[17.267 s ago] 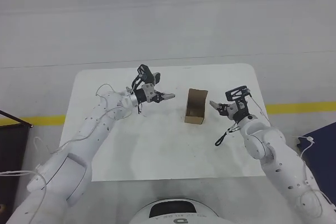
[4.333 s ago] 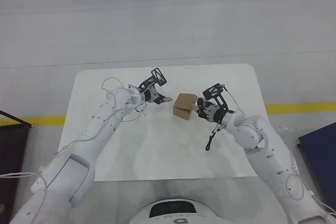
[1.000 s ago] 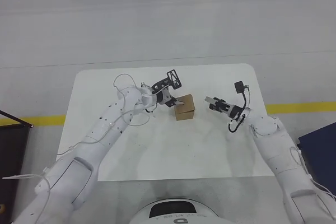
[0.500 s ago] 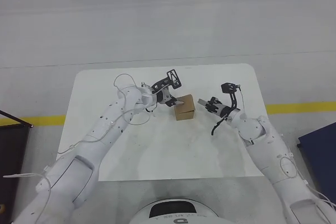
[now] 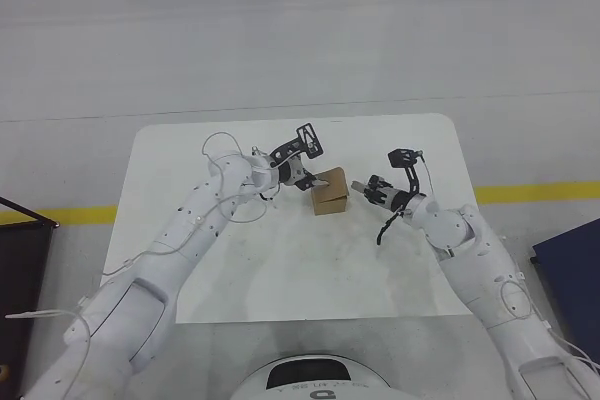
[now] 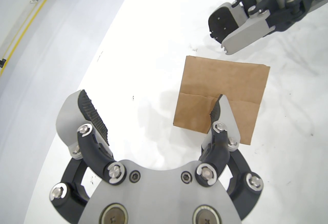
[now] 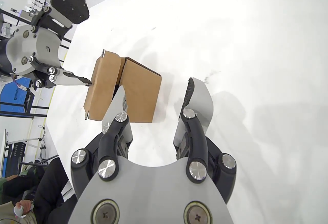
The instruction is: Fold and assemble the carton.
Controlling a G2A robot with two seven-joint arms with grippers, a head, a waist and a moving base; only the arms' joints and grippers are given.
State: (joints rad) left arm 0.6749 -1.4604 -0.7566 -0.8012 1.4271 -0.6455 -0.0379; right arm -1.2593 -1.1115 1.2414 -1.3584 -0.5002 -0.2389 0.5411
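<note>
Left hand [image 6: 151,94]: fingers spread wide, one tip touching the carton [image 5: 329,192] at its flap edge, nothing clamped. Carton sits on the bench [image 5: 280,270], just above centre of the top view, flaps folded partly over, seam gaping. Right hand [image 5: 364,187]: fingers apart, just beside the carton's right wall. My read: light thin cardboard, stiff across panels, hinges at creases, likely skids on the smooth bench. Brace one wall, push flaps near the crease. A hard pinch would crush it.
</note>
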